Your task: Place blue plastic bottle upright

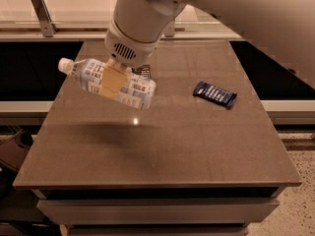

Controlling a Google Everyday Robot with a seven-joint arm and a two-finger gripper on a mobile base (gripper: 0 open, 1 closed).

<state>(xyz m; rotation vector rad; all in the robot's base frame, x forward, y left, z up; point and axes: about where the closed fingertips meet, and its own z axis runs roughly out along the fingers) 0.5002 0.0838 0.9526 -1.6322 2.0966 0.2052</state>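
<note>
End effector [113,79] clamped around blue plastic bottle [107,82], held tilted above table [197,141], cap at left

**Bench** [197,151]: brown top, smooth, with a slight sheen. A small bright reflection [135,121] sits left of centre, inside a broad soft shadow [110,132].

**Blue snack wrapper** [214,94]: lies flat in the rear half, nearer the right edge. Its long side runs from rear-left to front-right.

**Dark packet** [143,71]: lies toward the rear edge, left of centre, and is only partly in view. It is well apart from the wrapper.

**Drawer front** [157,209]: pale, directly below the front edge.

**Metal bracket** [42,14]: stands beyond the rear left corner.

**Speckled floor** [295,218]: shows beside the front right corner.
</note>
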